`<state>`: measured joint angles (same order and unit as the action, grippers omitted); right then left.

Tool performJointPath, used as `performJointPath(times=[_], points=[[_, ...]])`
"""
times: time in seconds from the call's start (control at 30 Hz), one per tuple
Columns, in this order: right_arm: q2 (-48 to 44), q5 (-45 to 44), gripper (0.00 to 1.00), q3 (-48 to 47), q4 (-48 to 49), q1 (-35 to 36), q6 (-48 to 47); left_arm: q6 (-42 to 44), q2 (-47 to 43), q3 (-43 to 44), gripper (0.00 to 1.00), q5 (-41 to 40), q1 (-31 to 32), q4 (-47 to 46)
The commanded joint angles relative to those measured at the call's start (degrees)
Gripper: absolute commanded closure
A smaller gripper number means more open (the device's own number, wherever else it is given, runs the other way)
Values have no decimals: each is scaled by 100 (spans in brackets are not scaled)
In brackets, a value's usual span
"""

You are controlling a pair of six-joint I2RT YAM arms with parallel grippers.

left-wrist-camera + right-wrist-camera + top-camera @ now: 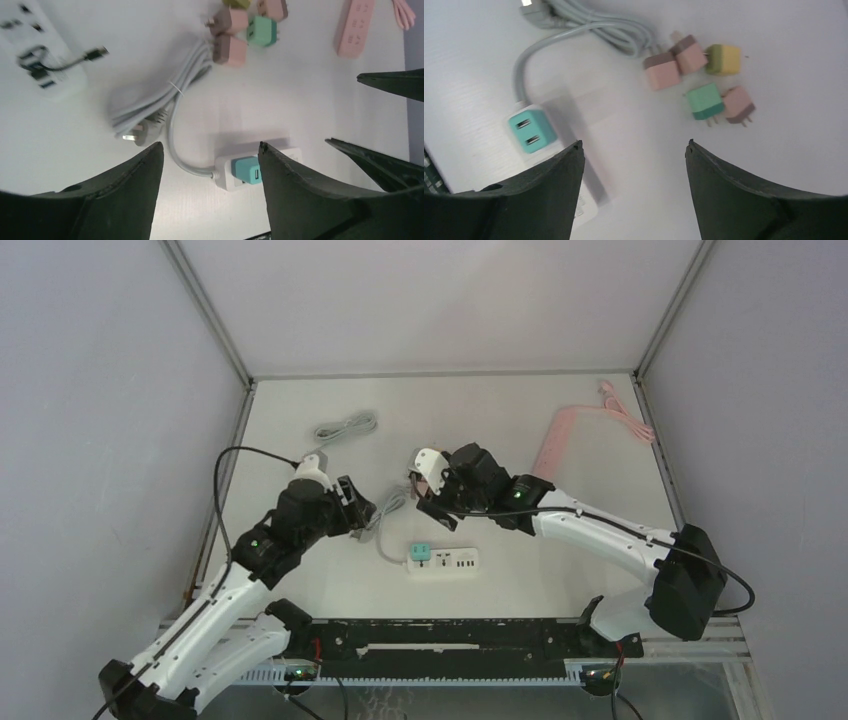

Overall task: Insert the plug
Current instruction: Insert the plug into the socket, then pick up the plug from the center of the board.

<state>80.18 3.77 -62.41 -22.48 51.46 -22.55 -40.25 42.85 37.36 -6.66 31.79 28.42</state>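
**Teal plug seated in the white strip, both pincers spread and empty**

Left wrist: the left gripper (pixel 210 146) has its jaws apart with nothing between them. On the table (pixel 310 95) below, the teal plug (pixel 246 170) sits in the cord end of the white power strip (pixel 280 156). Its grey cord (pixel 150 97) lies bundled next to the loose adapters (pixel 231 50).

Right wrist: the right gripper (pixel 634 145) is likewise spread and empty. The teal plug shows on the blurred strip, apart from the loose adapters.

Top: the white power strip lies near the middle of the table's near edge. A pink power strip (pixel 553 437) lies toward the far right corner.
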Motion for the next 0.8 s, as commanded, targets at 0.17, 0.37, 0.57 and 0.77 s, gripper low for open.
performJointPath(times=[0.17,0.37,0.57,0.77], points=[[178,-1719,12,-34,1157,-388,1185,1932,-453,1463,10,-1839,-41,906],[635,-2464,6,-133,1347,-523,2021,2187,-886,981,0,-2568,-41,512],[1337,-2924,0,-613,1176,-678,2890,2247,-1086,626,0,-2566,-94,384],[2252,-3183,1,-1349,708,-769,3602,2274,-1132,586,0,-2412,-181,359]])
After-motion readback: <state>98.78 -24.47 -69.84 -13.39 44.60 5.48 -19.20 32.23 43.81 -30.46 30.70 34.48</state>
